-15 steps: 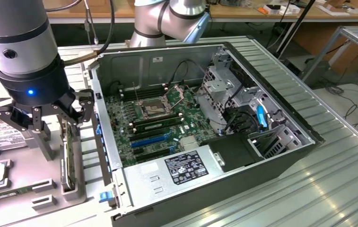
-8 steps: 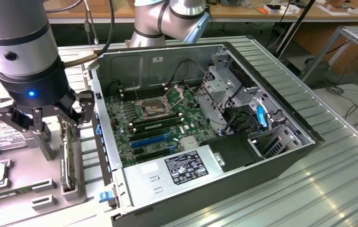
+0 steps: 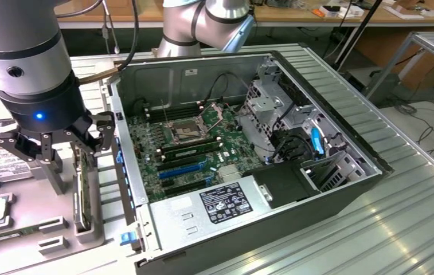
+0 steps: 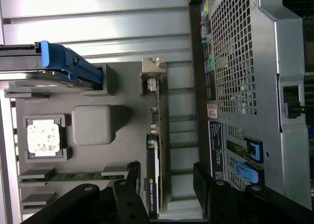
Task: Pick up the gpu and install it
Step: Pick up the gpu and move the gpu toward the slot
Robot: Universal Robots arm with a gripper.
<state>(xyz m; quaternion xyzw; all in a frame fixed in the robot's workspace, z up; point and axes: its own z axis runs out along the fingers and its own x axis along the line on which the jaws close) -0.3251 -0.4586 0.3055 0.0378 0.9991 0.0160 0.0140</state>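
There it is: the thin dark greenish circuit-board card with a silvery metal bracket [image 4: 158, 135], standing upright on its long edge in the grey holder [image 4: 132, 130], just beside the open computer case [image 4: 235, 62].

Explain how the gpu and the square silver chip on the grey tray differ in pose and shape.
The gpu stands on edge in a slot; the chip lies flat in a recess. The gpu is long and dark; the chip is square and silvery. Both rest in the grey tray.

Ribbed metal tabletop [image 3: 400, 189] spreads beneath the gripper [image 3: 67, 172]. Well beyond it stands a wooden desk [image 3: 293, 16], with grey floor [image 3: 423, 123] alongside.
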